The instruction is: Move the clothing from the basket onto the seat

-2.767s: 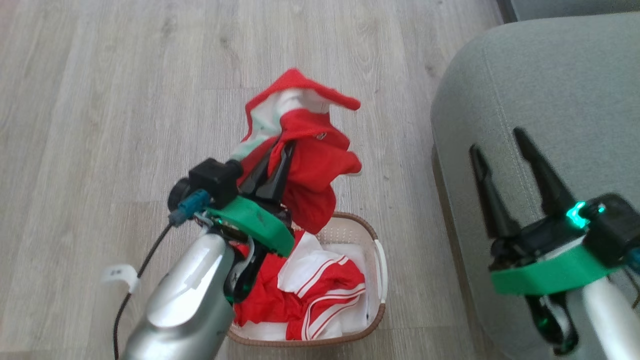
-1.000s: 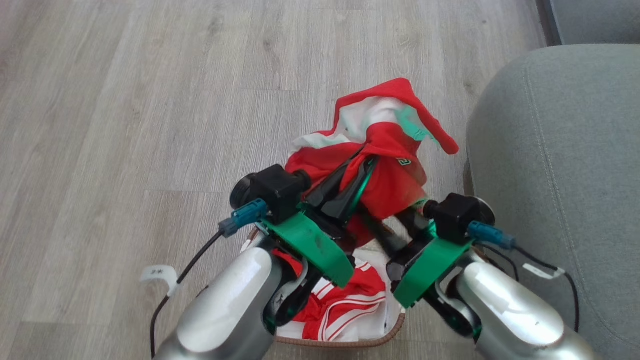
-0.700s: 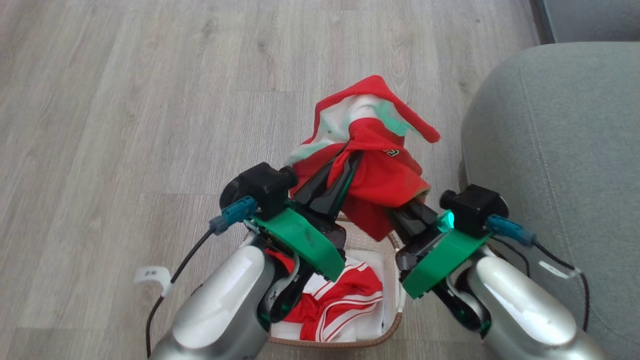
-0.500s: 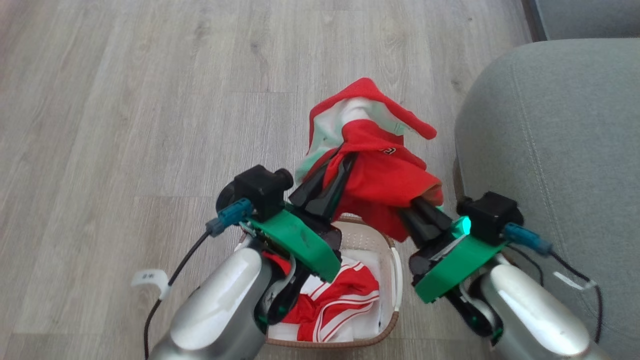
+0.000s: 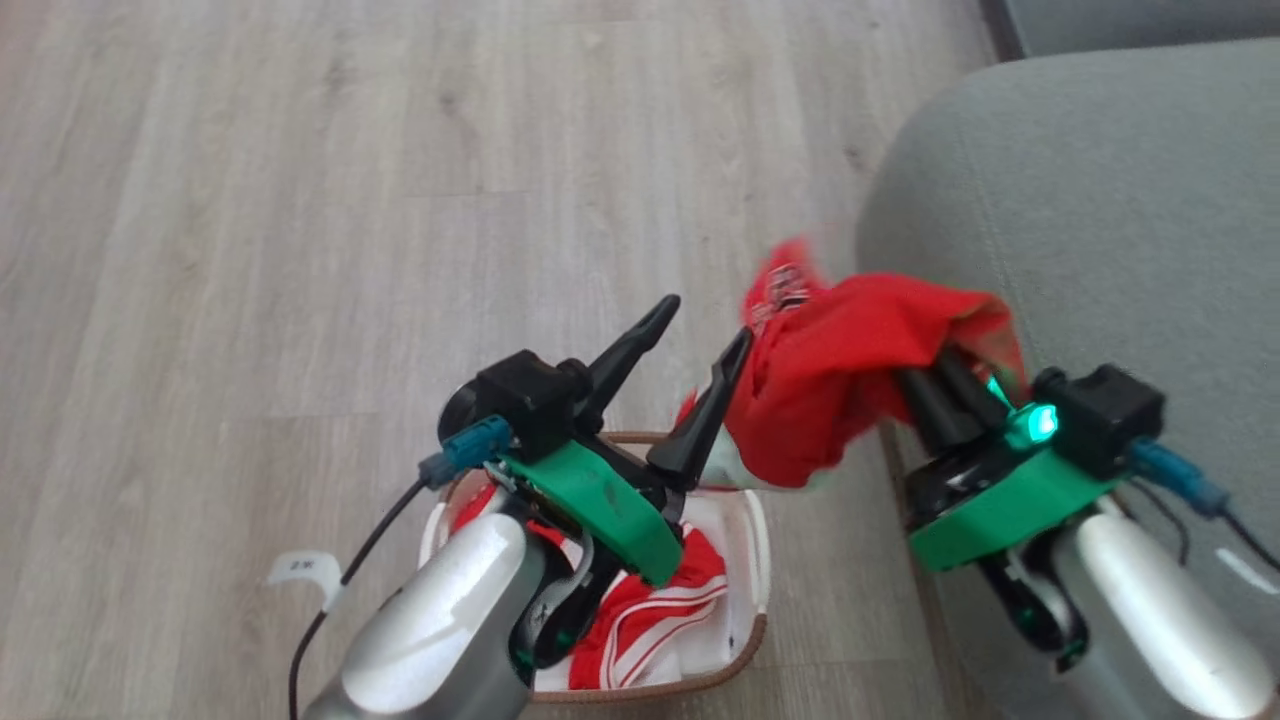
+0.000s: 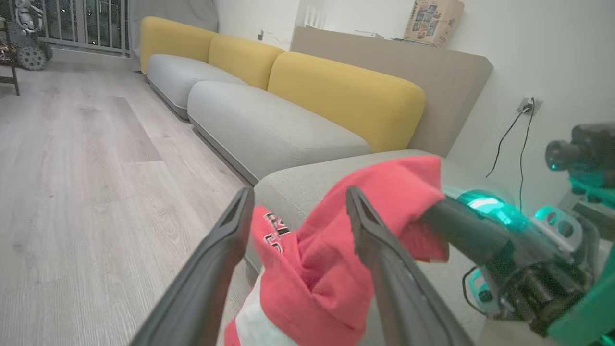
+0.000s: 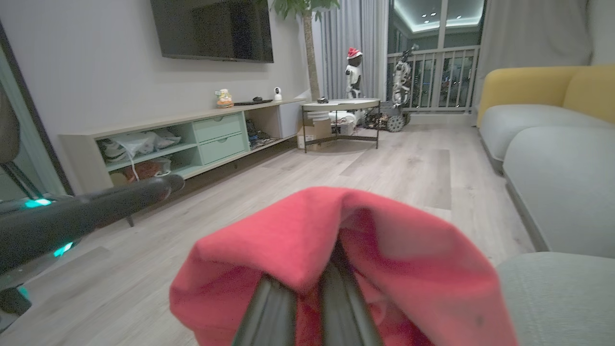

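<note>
While the fingers of the right gripper are clamped on a fold of the jersey, those of the left gripper stand spread wide, empty, just beside it. Jersey hangs clear of the far rim of the basket, at the near edge of the seat. Shorts lie in the basket. Judged step: carrying the jersey across. Next move calls for lifting it over the seat's edge before letting go.

Left gripper spread wide before red jersey
</note>
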### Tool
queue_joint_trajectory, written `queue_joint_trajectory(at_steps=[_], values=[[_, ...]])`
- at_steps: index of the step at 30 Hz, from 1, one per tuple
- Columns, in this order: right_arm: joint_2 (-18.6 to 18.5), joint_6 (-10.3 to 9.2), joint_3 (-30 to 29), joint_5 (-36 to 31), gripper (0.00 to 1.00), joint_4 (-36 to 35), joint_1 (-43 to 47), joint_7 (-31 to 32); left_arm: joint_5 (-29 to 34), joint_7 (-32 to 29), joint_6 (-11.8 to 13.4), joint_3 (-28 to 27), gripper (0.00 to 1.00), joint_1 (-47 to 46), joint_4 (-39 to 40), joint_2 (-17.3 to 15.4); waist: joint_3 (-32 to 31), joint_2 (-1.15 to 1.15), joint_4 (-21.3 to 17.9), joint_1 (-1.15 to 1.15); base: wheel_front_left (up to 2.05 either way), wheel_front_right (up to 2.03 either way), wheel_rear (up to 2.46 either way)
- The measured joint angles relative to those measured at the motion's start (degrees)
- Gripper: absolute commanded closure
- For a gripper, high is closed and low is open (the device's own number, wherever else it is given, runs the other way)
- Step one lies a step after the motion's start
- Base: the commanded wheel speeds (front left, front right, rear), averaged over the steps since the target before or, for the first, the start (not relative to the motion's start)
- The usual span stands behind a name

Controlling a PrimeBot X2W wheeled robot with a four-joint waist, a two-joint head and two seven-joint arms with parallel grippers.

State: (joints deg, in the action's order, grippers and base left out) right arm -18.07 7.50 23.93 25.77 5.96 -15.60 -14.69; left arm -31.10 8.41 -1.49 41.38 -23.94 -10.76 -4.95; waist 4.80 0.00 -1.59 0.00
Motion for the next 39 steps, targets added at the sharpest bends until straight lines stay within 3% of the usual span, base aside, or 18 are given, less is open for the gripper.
queue_joint_trajectory(at_steps=[8,29,39], values=[[-0.88,0.0,-3.56,-0.6,1.0,-3.6,0.42,-0.01,1.26,0.27,0.0,1.1,0.0,0.0,-1.3,-0.48,0.17,0.0,-4.98,0.0,0.0,0.0,0.0],[-1.45,0.0,-9.25,-1.58,1.0,-8.12,4.52,-0.01,2.27,2.27,-0.35,2.49,0.0,-1.12,-6.31,-0.92,1.12,0.0,-24.41,0.0,0.0,0.0,0.0],[-0.52,0.0,-11.92,-1.72,1.0,-9.09,4.62,-0.01,2.27,2.52,-0.35,3.01,0.0,-2.94,-7.84,-0.77,2.55,0.0,-29.31,0.0,0.0,0.0,0.0]])
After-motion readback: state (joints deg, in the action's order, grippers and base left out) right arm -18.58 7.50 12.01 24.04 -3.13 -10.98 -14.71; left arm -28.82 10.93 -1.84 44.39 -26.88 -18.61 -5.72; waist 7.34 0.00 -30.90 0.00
